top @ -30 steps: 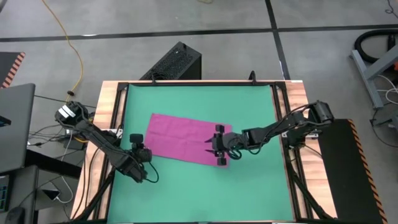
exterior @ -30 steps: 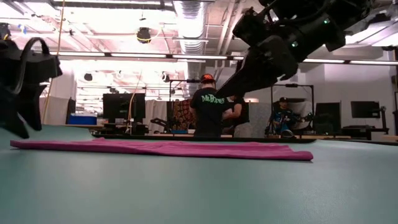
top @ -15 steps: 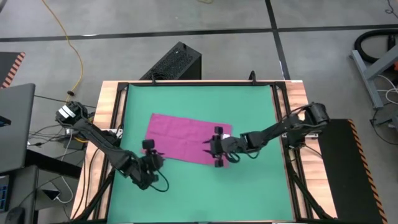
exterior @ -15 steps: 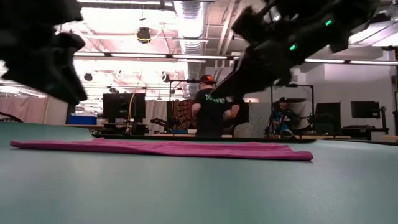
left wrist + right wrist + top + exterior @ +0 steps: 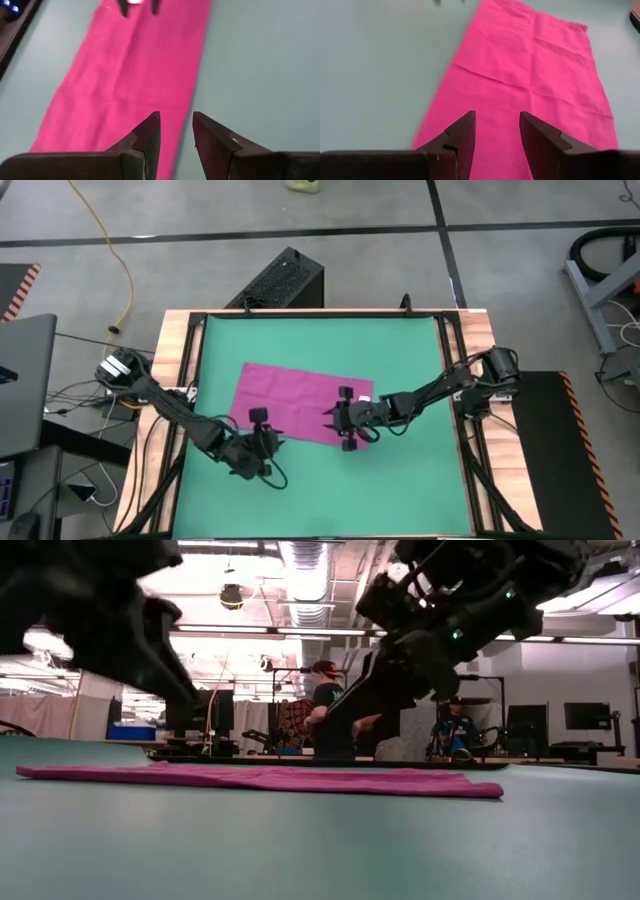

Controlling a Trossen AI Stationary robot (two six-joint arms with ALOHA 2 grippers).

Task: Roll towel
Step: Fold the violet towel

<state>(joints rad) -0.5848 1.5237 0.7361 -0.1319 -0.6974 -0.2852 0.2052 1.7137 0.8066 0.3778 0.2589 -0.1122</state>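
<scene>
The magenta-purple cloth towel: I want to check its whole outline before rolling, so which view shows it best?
The high view: the magenta-purple cloth towel lies flat on the green mat, every edge visible except under the two hands. The low view shows only a thin strip; each wrist view shows it partly, cropped at the frame.

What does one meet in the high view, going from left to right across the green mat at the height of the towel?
Left edge of the green mat → left gripper, open, at the towel's near edge → towel lying flat → right gripper, open, over the towel's right end → bare mat → wooden table frame.
</scene>
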